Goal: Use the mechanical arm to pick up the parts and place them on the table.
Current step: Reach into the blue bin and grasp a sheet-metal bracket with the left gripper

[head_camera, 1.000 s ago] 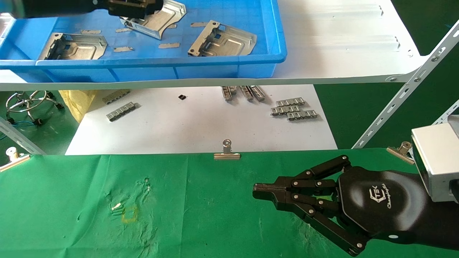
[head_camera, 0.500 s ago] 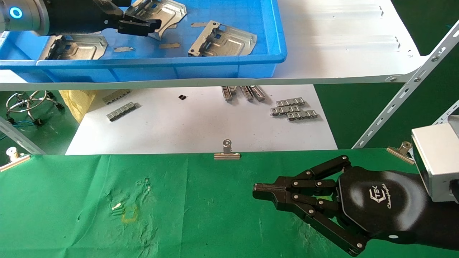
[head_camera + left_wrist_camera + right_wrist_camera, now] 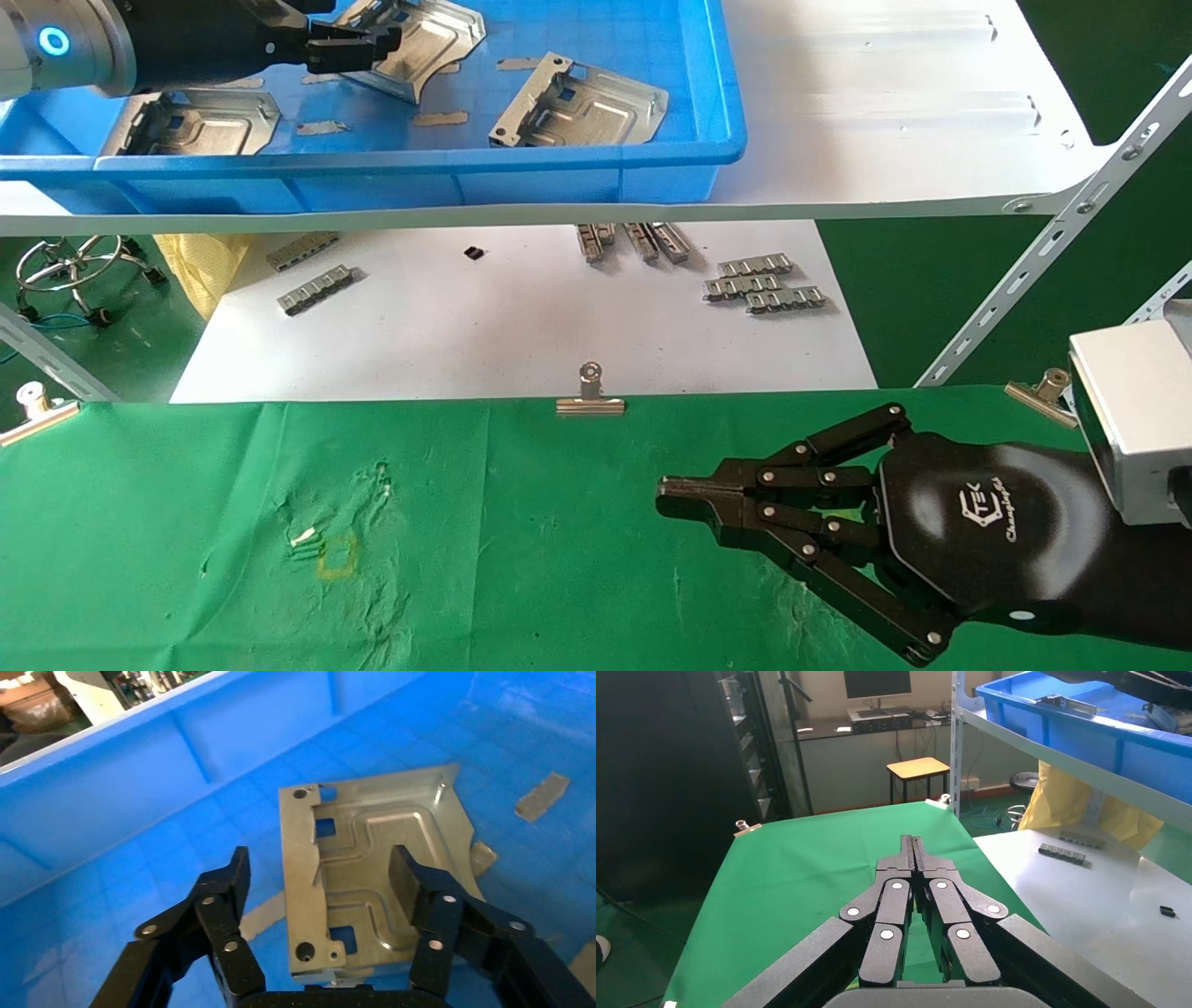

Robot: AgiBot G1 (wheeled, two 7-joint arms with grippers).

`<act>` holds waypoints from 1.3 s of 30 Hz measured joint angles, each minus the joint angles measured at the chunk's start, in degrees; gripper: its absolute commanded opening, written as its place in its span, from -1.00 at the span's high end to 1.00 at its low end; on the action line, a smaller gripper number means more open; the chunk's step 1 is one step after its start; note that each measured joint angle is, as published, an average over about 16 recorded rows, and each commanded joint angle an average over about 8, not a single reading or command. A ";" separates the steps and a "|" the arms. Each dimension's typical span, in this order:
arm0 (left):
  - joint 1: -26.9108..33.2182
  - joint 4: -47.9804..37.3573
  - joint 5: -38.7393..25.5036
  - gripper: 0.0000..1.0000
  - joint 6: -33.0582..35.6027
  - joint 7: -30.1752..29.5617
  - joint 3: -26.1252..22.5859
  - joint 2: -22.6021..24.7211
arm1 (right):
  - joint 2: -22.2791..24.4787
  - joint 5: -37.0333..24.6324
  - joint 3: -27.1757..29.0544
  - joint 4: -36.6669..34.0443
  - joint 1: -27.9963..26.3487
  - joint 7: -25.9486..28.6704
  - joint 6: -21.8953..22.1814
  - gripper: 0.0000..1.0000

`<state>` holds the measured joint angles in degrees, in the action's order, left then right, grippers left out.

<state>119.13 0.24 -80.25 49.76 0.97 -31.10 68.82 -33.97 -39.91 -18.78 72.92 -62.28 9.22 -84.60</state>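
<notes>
Left gripper (image 3: 316, 881) now nearer, spread astride silvery embossed part (image 3: 372, 881); right gripper (image 3: 670, 494) pressed together.

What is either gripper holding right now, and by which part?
Nothing. The left gripper is open, fingers straddling a part in the blue bin without contact; the right gripper is shut, empty.

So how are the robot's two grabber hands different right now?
The left gripper is up in the blue bin on the shelf; the right gripper is high over the green table. The left one's jaws are spread open on either side of a metal plate; the right one's jaws are pressed shut on nothing. Both are black with jointed fingers.
</notes>
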 measured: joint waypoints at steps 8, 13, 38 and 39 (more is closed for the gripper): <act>-0.60 -0.14 0.80 1.00 -1.13 0.15 0.56 0.07 | 0.00 0.01 -0.01 0.00 0.00 -0.01 0.00 1.00; -0.75 -0.04 1.24 1.00 -1.27 0.34 0.87 0.01 | 0.01 0.01 -0.02 0.00 0.00 -0.01 0.01 1.00; 1.27 4.40 5.40 1.00 24.61 6.72 3.33 -5.88 | 0.02 0.03 -0.05 0.00 -0.01 -0.03 0.02 -0.32; 1.17 4.75 5.55 1.00 26.77 7.45 3.35 -6.39 | 0.02 0.04 -0.05 0.00 -0.01 -0.03 0.02 -0.57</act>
<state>120.30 4.99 -74.69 76.54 8.42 -27.75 62.43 -33.95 -39.88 -18.84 72.92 -62.30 9.19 -84.58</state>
